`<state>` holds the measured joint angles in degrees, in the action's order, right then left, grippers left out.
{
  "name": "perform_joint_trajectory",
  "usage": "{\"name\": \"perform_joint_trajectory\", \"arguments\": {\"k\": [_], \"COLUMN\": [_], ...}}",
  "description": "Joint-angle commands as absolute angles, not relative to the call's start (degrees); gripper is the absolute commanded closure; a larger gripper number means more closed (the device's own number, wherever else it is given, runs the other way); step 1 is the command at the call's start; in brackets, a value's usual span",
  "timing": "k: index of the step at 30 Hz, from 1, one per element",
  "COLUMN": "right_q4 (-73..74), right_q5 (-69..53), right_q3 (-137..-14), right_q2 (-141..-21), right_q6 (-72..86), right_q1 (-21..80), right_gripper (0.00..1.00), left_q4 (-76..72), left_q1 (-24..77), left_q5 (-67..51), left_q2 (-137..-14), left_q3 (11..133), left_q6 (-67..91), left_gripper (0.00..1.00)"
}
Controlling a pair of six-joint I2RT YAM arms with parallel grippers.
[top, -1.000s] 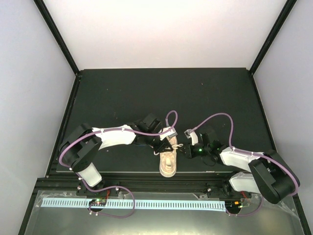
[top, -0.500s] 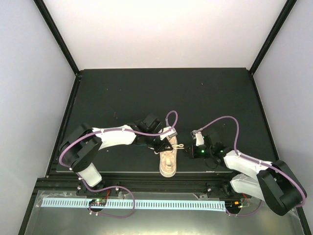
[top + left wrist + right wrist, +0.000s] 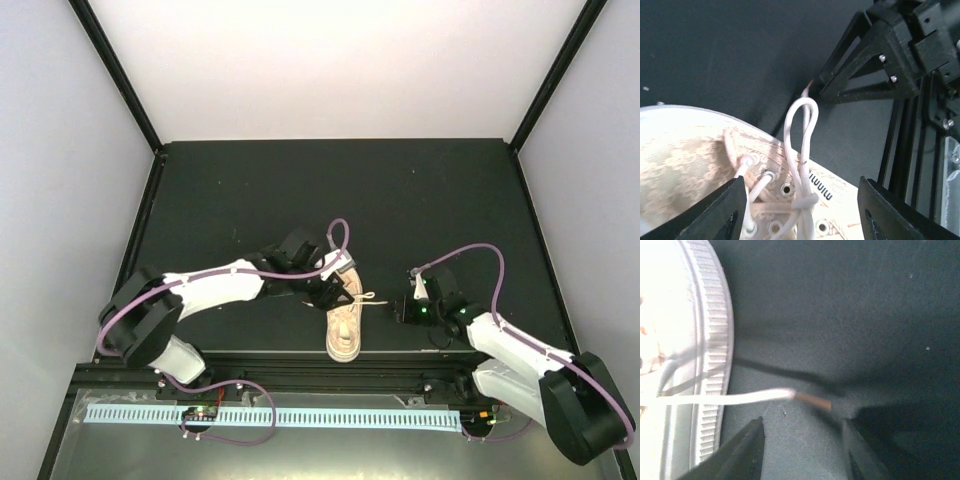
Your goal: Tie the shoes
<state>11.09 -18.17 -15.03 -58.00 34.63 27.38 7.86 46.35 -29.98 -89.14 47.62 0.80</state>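
The sneaker [image 3: 343,332] sits at the near edge of the dark table [image 3: 430,200], between the two arms, toe pointing away from their bases, and that spot puts the laces within reach of both wrists. The left gripper [image 3: 801,212] hangs right over the eyelets, jaws spread wide with nothing in them, straddling a loop of lace [image 3: 801,130] that reaches out past the shoe's side. To me it looks set to pin or pick that loop. The right gripper [image 3: 801,432] hovers low on the shoe's right, jaws likewise parted and empty. The free lace end [image 3: 765,396], with its brownish tip, runs just ahead of the fingertips, lined up for a pinch. Whether that tip rests on the surface or floats just above it, I can't quite tell; the wrist view is soft. Now the room: the heel is close to the table's front rim, so there is no pulling that way. There's plenty of bare surface to the right and on the far side for drawing the lace out. The two grippers are near each other, so sideways slack is tight.
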Motion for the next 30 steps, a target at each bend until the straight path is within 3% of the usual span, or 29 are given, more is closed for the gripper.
{"name": "perform_joint_trajectory", "arguments": {"k": [1, 4, 10, 17, 30], "right_q4": [13.1, 11.0, 1.4, -5.0, -9.6], "right_q5": [-17.6, -20.2, -27.9, -30.7, -30.8], "right_q3": [-16.3, -16.6, -17.6, -20.2, -21.4], "right_q2": [-53.1, -50.4, -53.0, -61.0, -70.3], "right_q6": [35.5, 36.5, 42.3, 44.3, 46.5], "right_q1": [27.0, 27.0, 27.2, 29.0, 31.7], "right_gripper": [0.43, 0.31, 0.25, 0.3, 0.46], "left_q4": [4.6, 5.3, 4.7, 3.7, 3.9], "left_q1": [44.1, 42.7, 42.3, 42.4, 42.3], "left_q5": [-28.8, -31.5, -33.8, -32.4, -30.2], "left_q2": [-81.4, -78.7, -78.0, -78.0, -78.1], "left_q3": [44.6, 41.6, 36.2, 34.1, 34.3], "left_q6": [3.5, 3.1, 1.7, 1.7, 1.4], "left_gripper": [0.36, 0.37, 0.38, 0.4, 0.63]}}
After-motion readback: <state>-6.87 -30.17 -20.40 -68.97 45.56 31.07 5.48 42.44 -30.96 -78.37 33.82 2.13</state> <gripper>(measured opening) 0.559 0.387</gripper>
